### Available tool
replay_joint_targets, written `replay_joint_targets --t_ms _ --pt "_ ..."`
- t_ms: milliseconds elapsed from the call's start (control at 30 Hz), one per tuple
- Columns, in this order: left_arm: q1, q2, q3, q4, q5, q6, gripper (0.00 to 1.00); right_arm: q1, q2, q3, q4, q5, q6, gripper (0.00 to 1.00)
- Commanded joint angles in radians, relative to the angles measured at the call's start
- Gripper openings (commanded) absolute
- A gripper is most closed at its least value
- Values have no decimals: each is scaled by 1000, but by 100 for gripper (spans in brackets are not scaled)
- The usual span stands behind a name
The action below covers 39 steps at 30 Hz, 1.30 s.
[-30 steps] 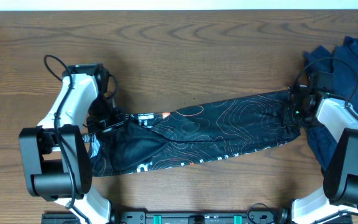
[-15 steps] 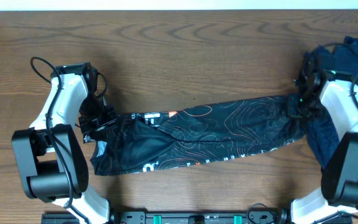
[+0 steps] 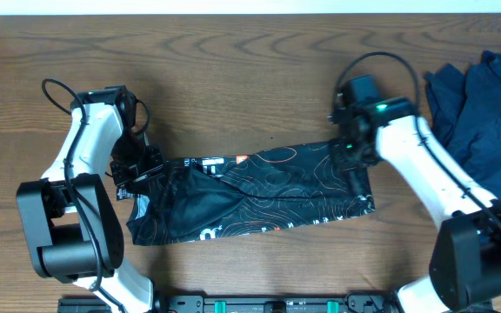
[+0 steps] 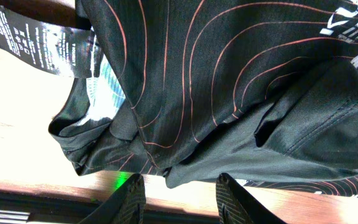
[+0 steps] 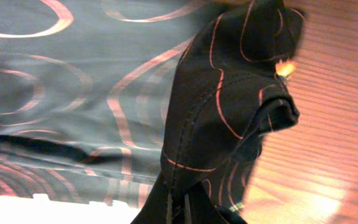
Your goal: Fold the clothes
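The black jersey (image 3: pixel 259 196) with thin orange contour lines lies across the middle of the table, its right end doubled back to the left. My right gripper (image 3: pixel 352 152) hangs over that folded end, shut on a bunched ridge of the jersey (image 5: pixel 229 106); in the right wrist view the right gripper (image 5: pixel 178 190) has cloth wrapped around its tips. My left gripper (image 3: pixel 142 174) sits at the jersey's left end. In the left wrist view the left gripper (image 4: pixel 179 180) is part open, its fingers (image 4: pixel 132 196) apart over the jersey's edge (image 4: pixel 229 93).
A heap of dark navy garments (image 3: pixel 485 104) lies at the table's right edge, beyond the right arm. A white-printed care label (image 4: pixel 30 43) sticks out at the jersey's left end. Both arm bases stand at the front corners.
The right arm has swung left, carrying the jersey's right end over itself, so the jersey now looks shorter. The left arm shifted slightly left a second ago and has held still since.
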Motion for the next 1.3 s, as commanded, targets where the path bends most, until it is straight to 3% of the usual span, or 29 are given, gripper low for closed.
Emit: replay_joint_targets --t_ms 0,633,767,867,933,1100,1267 --pt "3 -17 25 -4 6 6 39 65 27 -6 6 -8 82 1" --pt "3 -17 25 -1 6 6 40 254 77 -6 95 -69 134 4" --pt "3 -17 25 -1 6 6 39 259 77 -6 128 -140 133 21" --pt "3 -17 25 -1 6 6 39 259 77 -6 164 -204 133 43" --pt "3 -17 25 -1 6 6 40 259 77 -6 173 -213 130 51" --pt "3 -17 25 -1 6 6 39 250 77 -6 150 -129 112 52" --pt "3 -17 24 -1 6 6 40 248 77 -6 101 69 217 55"
